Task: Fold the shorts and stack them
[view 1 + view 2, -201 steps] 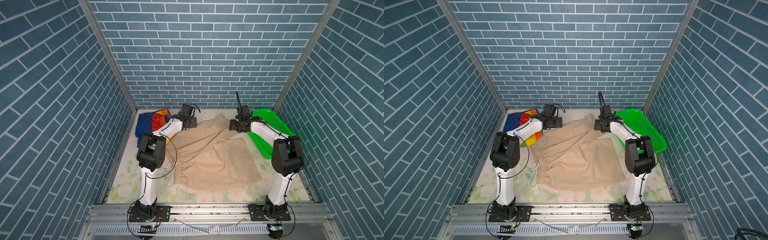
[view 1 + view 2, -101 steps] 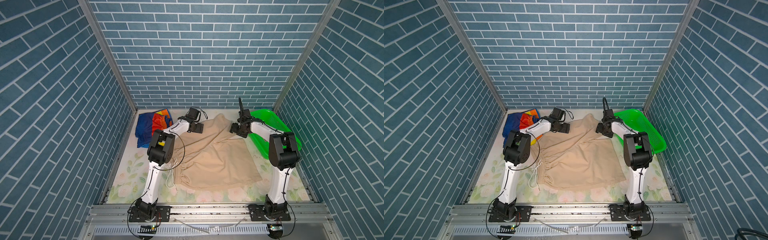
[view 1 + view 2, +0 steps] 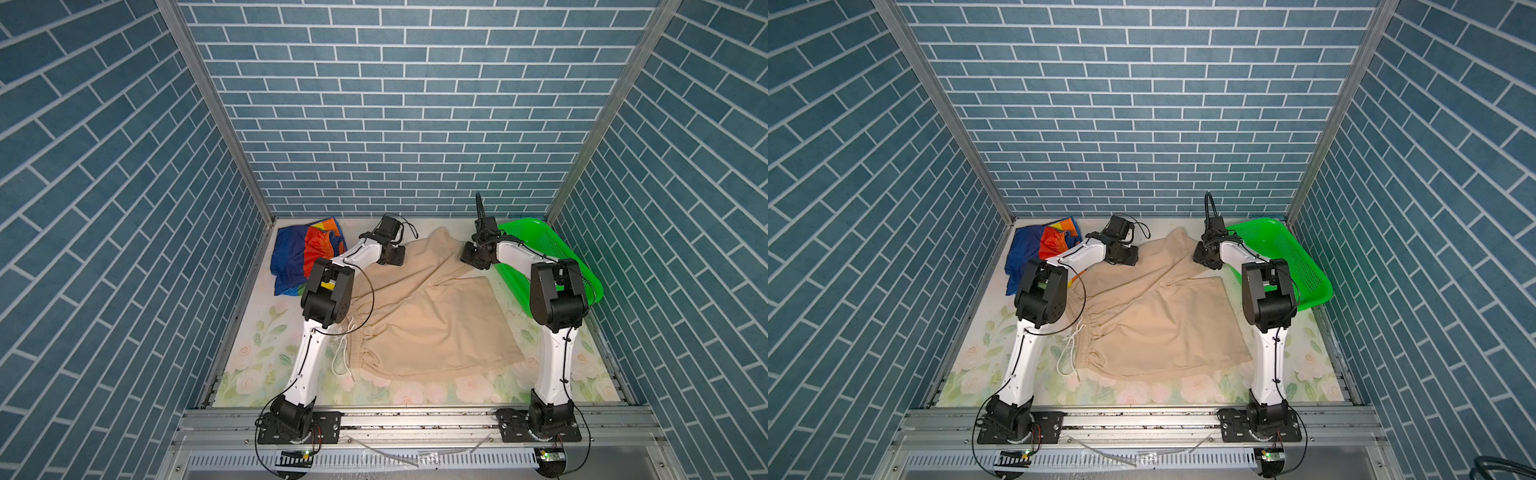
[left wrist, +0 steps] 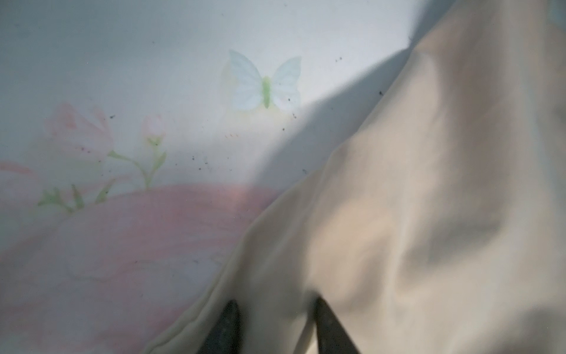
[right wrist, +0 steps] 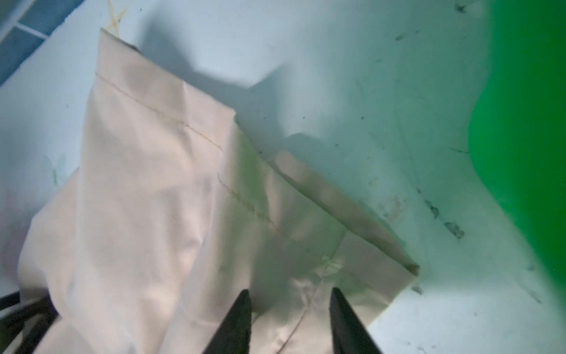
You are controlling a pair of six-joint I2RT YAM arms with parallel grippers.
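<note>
The beige shorts [image 3: 424, 316] [image 3: 1154, 316] lie spread over the middle of the floral mat, with the gathered waistband and white drawstring [image 3: 343, 353] toward the front left. My left gripper [image 3: 395, 262] [image 4: 275, 306] is down on their far left edge, fingers closed in on a bulge of beige cloth [image 4: 428, 184]. At the far right leg hem my right gripper [image 3: 473, 257] [image 5: 289, 297] pinches puckered beige fabric [image 5: 147, 184]. The rainbow-striped shorts [image 3: 299, 253] [image 3: 1034, 249] sit crumpled in the back left corner.
A green perforated basket [image 3: 552, 253] [image 5: 526, 122] stands along the right wall, just beside my right arm. Blue brick walls enclose the mat [image 3: 266, 345] on three sides. A metal rail [image 3: 415, 419] with both arm bases runs along the front.
Both grippers have moved inward and down onto the far edge of the beige shorts, and their jaws have closed in from wide open onto the cloth.
</note>
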